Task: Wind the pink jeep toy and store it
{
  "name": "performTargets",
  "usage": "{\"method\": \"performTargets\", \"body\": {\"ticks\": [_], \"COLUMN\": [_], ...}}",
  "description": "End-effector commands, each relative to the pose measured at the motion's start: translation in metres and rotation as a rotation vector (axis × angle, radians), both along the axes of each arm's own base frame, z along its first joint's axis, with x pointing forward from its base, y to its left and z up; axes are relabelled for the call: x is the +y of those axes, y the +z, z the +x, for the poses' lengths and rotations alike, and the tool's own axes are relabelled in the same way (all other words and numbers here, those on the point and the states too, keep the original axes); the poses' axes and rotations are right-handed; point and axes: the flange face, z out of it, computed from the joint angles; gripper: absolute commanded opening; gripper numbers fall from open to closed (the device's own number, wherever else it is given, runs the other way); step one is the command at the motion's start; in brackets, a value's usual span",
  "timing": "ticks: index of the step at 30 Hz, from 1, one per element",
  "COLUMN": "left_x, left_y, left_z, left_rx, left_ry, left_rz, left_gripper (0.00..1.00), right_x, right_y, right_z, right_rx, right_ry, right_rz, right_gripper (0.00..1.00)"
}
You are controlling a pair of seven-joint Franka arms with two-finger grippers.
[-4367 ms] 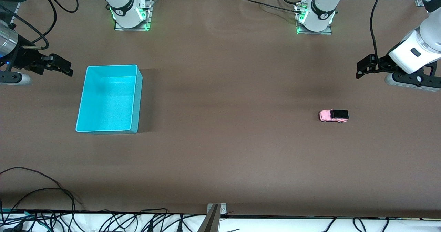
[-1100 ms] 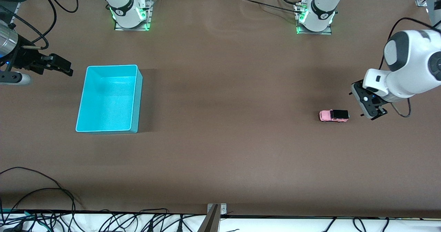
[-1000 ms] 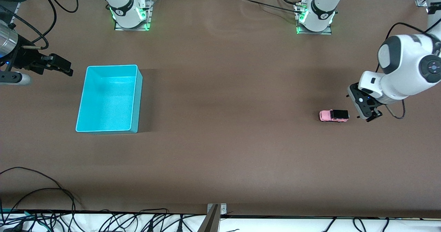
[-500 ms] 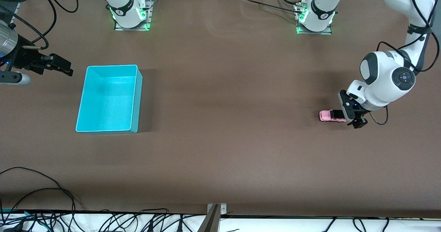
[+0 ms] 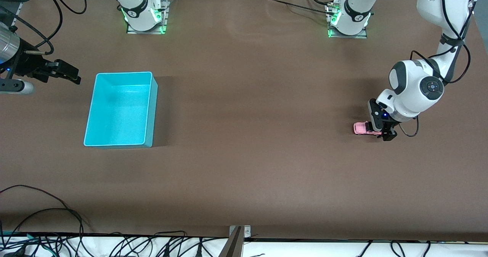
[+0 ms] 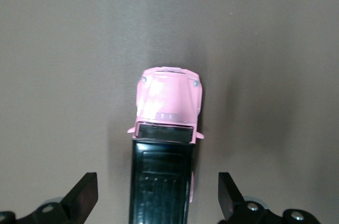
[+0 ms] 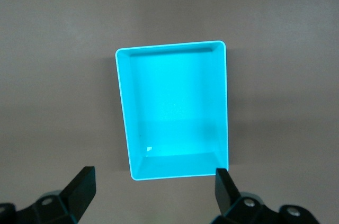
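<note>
The left gripper point(image 5: 382, 129), jaws spread, has been lowered astride the pink jeep toy point(image 6: 166, 150), which is lying on the table toward the left arm's end; grasping is judged imminent. The right gripper point(image 5: 72, 74), also spread, is being held waiting beside the turquoise bin point(image 5: 148, 110).

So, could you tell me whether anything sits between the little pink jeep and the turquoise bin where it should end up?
Nothing visible does: only bare brown tabletop lies between the small pink toy jeep and the empty turquoise plastic bin.
</note>
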Motion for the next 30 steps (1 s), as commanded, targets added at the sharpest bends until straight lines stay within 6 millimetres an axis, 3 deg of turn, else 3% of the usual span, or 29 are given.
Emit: {"method": "performTargets", "body": {"ticks": [1, 11, 19, 21, 24, 27, 30], "left_x": [0.005, 0.002, -0.004, -0.004, -0.004, -0.006, -0.006], "left_y": [-0.001, -0.004, -0.014, -0.013, -0.013, -0.013, -0.013], "left_z": [-0.005, -0.005, -0.005, -0.005, -0.004, -0.004, -0.004], "left_rx": [-0.012, -0.019, -0.028, -0.035, -0.037, -0.037, -0.037], "left_ry": [-0.044, -0.049, -0.061, -0.061, -0.061, -0.064, -0.067], "left_rz": [0.014, 0.013, 0.015, 0.016, 0.016, 0.016, 0.016], "left_gripper": [1.00, 1.00, 0.91, 0.79, 0.45, 0.24, 0.19], "right_x": [-0.003, -0.003, -0.003, -0.003, -0.003, -0.003, -0.003], "right_y": [0.007, 0.007, 0.007, 0.007, 0.007, 0.007, 0.007], "right_z": [-0.002, -0.002, -0.002, -0.002, -0.002, -0.002, -0.002], "right_rx": [0.000, 0.000, 0.000, 0.000, 0.000, 0.000, 0.000], "right_ry": [0.015, 0.015, 0.015, 0.015, 0.015, 0.015, 0.015], "right_rz": [-0.007, -0.005, -0.005, -0.005, -0.005, -0.005, -0.005], "right_gripper": [1.00, 1.00, 1.00, 1.00, 1.00, 1.00, 1.00]}}
